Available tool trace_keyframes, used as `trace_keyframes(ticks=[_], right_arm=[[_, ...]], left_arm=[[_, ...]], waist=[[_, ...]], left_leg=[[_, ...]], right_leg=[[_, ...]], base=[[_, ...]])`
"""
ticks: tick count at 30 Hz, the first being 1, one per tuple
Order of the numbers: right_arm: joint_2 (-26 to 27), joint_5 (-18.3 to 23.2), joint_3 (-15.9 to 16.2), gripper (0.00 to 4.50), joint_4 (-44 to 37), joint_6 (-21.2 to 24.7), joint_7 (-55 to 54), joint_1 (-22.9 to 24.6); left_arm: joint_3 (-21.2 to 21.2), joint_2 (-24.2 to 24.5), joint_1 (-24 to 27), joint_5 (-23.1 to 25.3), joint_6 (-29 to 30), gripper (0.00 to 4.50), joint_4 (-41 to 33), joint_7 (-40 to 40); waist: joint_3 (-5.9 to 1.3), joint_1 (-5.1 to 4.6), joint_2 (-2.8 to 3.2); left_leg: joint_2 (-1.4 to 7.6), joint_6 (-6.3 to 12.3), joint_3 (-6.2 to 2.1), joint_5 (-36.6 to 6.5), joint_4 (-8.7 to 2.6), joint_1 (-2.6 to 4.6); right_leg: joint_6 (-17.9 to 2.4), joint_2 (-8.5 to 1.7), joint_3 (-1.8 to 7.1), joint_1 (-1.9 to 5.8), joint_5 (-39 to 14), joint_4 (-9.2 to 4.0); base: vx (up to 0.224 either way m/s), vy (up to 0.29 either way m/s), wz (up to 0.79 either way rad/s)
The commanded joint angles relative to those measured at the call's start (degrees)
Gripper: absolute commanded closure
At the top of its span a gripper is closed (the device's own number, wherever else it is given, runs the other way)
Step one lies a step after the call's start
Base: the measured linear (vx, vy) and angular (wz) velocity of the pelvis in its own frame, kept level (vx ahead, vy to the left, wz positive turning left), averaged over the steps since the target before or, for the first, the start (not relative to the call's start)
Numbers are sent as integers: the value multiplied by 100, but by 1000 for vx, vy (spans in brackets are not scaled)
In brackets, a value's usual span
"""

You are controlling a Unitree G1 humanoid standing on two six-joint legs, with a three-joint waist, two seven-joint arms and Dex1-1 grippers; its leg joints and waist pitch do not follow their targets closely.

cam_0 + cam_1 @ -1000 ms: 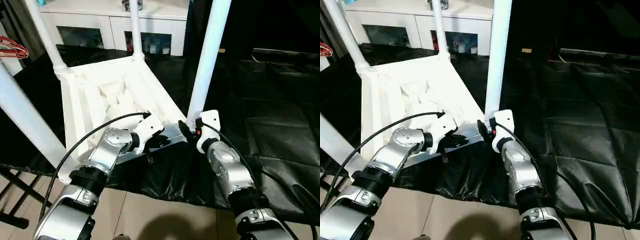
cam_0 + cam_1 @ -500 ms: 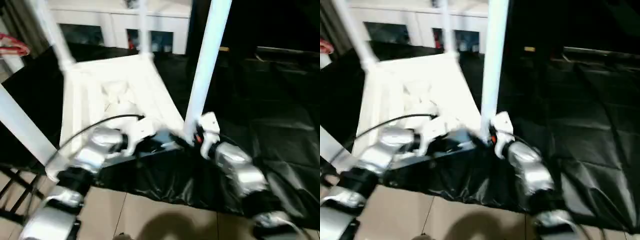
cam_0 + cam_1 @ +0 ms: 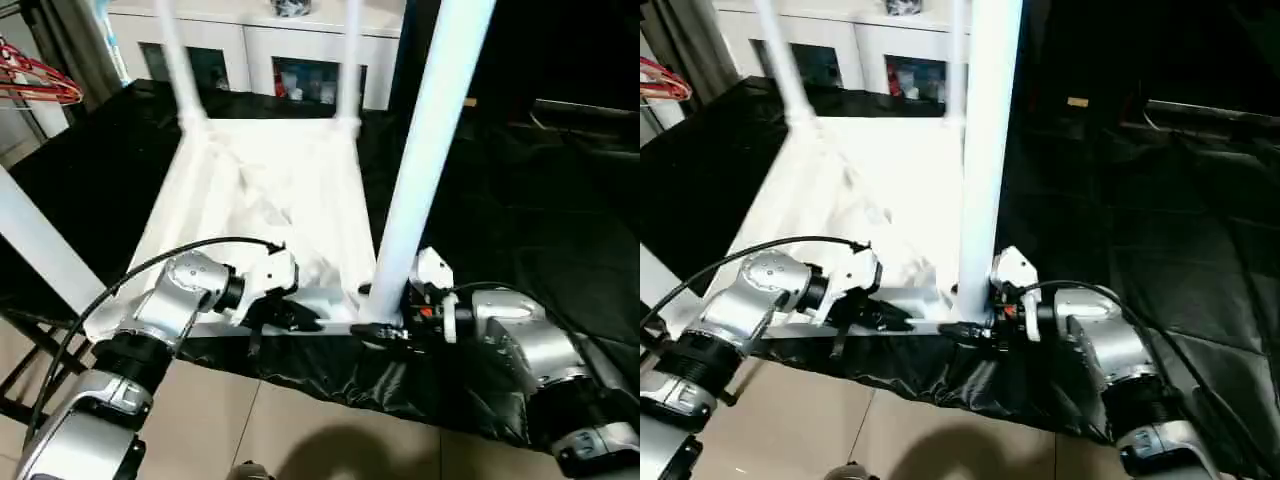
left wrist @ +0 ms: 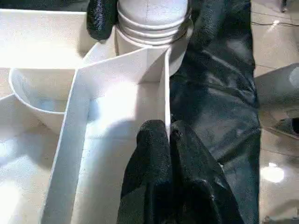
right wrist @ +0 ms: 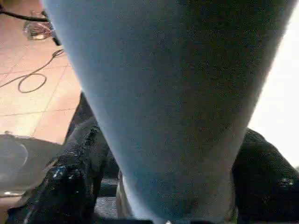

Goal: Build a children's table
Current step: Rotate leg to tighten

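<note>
Two grippers working an upturned tabletop (image 3: pixel 270 190).
Left gripper (image 4: pixel 169 135) is pinching its rim; right gripper (image 3: pixel 385 328) is clasping the near leg (image 3: pixel 420 150).

Head stereo downward; wrist cameras close-up.

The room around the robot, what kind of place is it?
Probably a lived-in room or a home mock-up: a white cabinet with glass doors along the back, a tiled floor, and black sheeting spread under the upturned children's table.
</note>
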Motion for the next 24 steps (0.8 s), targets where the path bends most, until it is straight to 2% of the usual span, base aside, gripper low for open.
trace_keyframes(ticks=[1,3,4,5,6,7,8,11,12,14,15,16,19,21,23,24], right_arm=[[67,-50,268,117,-152,15,166,15],[81,-82,311,119,-167,27,150,55],[92,-100,324,128,-173,17,125,76],[97,-102,326,140,-174,18,115,80],[140,-107,331,157,-192,27,28,113],[164,-103,321,157,-207,28,-31,132],[226,-104,280,162,-212,3,-175,158],[412,-129,149,179,-152,-86,-584,200],[526,-174,61,182,-57,-165,-876,197],[729,-245,-100,184,127,-200,-1415,165],[748,-251,-116,185,146,-198,-1470,160],[905,-303,-226,185,282,-214,-1902,131],[1317,-415,-475,186,556,-177,-2954,44],[1631,-454,-610,186,699,-45,-3596,-30],[1955,-480,-734,186,860,69,-4219,-118],[2057,-492,-776,186,915,103,-4420,-148]], left_arm=[[-69,-121,-192,-118,-160,450,-126,-30],[-53,-121,-247,-110,-219,450,8,-8],[-44,-129,-265,-100,-238,450,59,17],[-39,-131,-271,-95,-249,450,75,29],[-3,-160,-307,-57,-288,450,181,138],[8,-177,-318,-41,-289,450,212,200],[39,-218,-334,-18,-309,450,251,339],[116,-322,-355,-13,-212,450,249,619],[155,-382,-373,-16,-136,450,254,757],[196,-468,-399,20,-55,450,258,1005],[199,-476,-401,25,-51,450,258,1030],[210,-556,-412,87,31,450,247,1267],[219,-740,-415,209,178,450,190,1776],[208,-922,-379,300,377,450,65,2171],[190,-1120,-342,411,537,450,-32,2567],[185,-1181,-330,443,581,450,-58,2675]], waist=[[-383,-17,5],[-391,-10,70],[-396,-18,27],[-396,-16,26],[-390,-16,74],[-391,-14,58],[-389,-5,74],[-367,-2,66],[-358,-16,34],[-346,-45,36],[-343,-61,47],[-343,-82,7],[-336,-159,15],[-332,-206,20],[-345,-231,0],[-344,-241,21]], left_leg=[[13,307,85,-821,-380,-36],[5,270,77,-845,-374,-30],[2,265,82,-840,-373,-29],[2,263,82,-840,-374,-31],[2,256,83,-886,-374,-28],[-8,235,81,-923,-378,-27],[-4,221,77,-949,-381,-25],[-4,150,71,-1156,-412,-14],[-3,128,73,-1201,-423,-12],[-12,97,63,-1248,-439,-21],[-7,79,60,-1299,-448,-6],[-18,75,51,-1288,-457,-23],[-33,11,41,-1278,-477,-30],[-32,3,38,-1247,-479,-39],[-32,7,40,-1181,-475,-34],[-30,5,40,-1138,-477,-35]], right_leg=[[-1221,-311,223,367,-882,-349],[-1233,-307,219,366,-847,-343],[-1238,-296,216,376,-778,-344],[-1246,-296,216,378,-759,-339],[-1244,-288,214,365,-771,-359],[-1233,-290,213,381,-823,-357],[-1227,-299,214,378,-874,-359],[-1085,-321,215,373,-1407,-420],[-991,-324,215,364,-1637,-447],[-889,-328,209,357,-1940,-471],[-839,-331,212,330,-2093,-494],[-778,-335,203,356,-2194,-505],[-660,-338,200,337,-2424,-530],[-661,-333,205,327,-2362,-527],[-684,-333,208,328,-2237,-516],[-714,-330,211,324,-2135,-507]], base=[[0,0,0],[0,0,0],[0,0,0],[0,0,0],[0,0,0],[0,0,0],[0,0,0],[0,0,0],[0,0,0],[0,0,0],[0,0,0],[0,0,0],[0,0,0],[0,0,0],[0,0,0],[0,0,0]])
